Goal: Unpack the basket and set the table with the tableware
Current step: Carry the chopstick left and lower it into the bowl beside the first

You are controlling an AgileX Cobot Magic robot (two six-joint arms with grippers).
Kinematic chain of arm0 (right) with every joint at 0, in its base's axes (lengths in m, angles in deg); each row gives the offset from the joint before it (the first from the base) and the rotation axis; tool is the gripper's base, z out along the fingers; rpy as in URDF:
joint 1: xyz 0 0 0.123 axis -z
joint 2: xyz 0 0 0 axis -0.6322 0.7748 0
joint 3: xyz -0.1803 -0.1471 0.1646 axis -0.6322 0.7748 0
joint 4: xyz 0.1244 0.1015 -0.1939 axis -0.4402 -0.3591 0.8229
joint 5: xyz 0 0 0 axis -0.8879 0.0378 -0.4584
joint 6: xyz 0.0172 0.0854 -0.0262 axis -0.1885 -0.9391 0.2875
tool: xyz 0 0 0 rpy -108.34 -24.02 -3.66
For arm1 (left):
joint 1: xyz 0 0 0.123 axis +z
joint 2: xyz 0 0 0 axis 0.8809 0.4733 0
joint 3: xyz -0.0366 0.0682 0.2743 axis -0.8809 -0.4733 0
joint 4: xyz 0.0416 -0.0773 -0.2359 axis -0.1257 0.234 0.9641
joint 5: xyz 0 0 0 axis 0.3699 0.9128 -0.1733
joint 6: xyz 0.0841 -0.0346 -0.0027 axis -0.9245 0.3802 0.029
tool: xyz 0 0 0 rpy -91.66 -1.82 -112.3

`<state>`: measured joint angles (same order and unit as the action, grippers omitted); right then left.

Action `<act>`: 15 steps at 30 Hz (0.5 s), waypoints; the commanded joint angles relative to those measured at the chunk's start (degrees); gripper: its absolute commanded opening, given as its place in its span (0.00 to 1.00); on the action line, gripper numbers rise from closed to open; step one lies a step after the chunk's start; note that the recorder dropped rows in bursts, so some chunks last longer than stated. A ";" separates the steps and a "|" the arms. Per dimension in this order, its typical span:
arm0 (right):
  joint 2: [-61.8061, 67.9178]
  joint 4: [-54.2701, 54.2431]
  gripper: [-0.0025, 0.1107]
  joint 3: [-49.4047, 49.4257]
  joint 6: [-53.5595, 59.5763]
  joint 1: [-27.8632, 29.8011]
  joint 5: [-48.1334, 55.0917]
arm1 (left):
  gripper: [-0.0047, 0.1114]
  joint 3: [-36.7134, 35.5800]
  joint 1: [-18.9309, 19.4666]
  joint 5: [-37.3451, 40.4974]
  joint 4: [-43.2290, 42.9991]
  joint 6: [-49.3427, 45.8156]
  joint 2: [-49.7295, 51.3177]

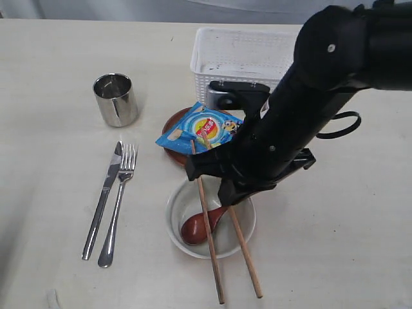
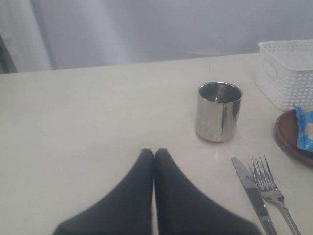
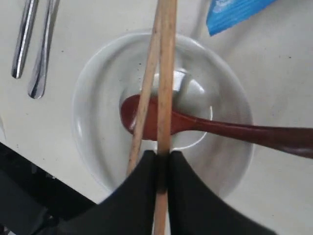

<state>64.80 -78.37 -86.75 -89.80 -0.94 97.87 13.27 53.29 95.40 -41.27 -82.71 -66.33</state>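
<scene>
Centrally, one white bowl point(image 1: 182, 205) sits on the tabletop point(image 1: 335, 251), and one wooden spoon point(image 1: 195, 229) lies in it with its handle reaching over the rim. Two chopsticks point(image 1: 213, 254) cross the bowl, their lower ends reaching out over the tabletop on its near side. The right gripper point(image 3: 163, 155) hangs over the bowl, its jaws pinched on one chopstick while the second runs alongside, outside them. Left of the bowl in the exterior view, one knife point(image 1: 103, 199) and one fork point(image 1: 119, 206) lie side by side, and one steel cup point(image 1: 116, 100) stands farther off on that side. Just behind the bowl is one brown plate point(image 1: 172, 122) carrying one blue chip bag point(image 1: 199, 132), and one white basket point(image 1: 238, 55) sits farther back. The left gripper point(image 2: 154, 152) hovers over bare tabletop on the bowl's cup side, jaws closed tip to tip on nothing.
</scene>
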 commanded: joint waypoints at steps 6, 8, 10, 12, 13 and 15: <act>5.92 -0.64 0.02 -0.02 0.05 -0.12 -1.69 | 0.04 -0.14 -0.33 -0.48 0.13 0.25 -0.13; 5.90 -0.64 0.02 -0.02 0.05 -0.12 -2.61 | 0.04 -0.14 -0.33 -0.48 0.13 0.25 -0.13; 5.90 -0.77 0.02 -0.02 0.05 -0.12 -4.08 | 0.04 -0.14 -0.33 -0.48 0.13 0.25 -0.13; 5.90 -0.77 0.02 -0.02 0.05 -0.12 -5.01 | 0.04 -0.14 -0.33 -0.48 0.13 0.25 -0.13; 5.90 -0.77 0.02 -0.02 0.05 -0.12 -5.17 | 0.04 -0.14 -0.33 -0.48 0.13 0.25 -0.13; 5.90 -0.77 0.02 -0.02 0.05 -0.12 -5.39 | 0.04 -0.14 -0.33 -0.48 0.13 0.25 -0.13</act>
<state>70.77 -79.17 -86.75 -89.80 -0.94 93.69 13.27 53.29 95.40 -41.27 -82.71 -66.33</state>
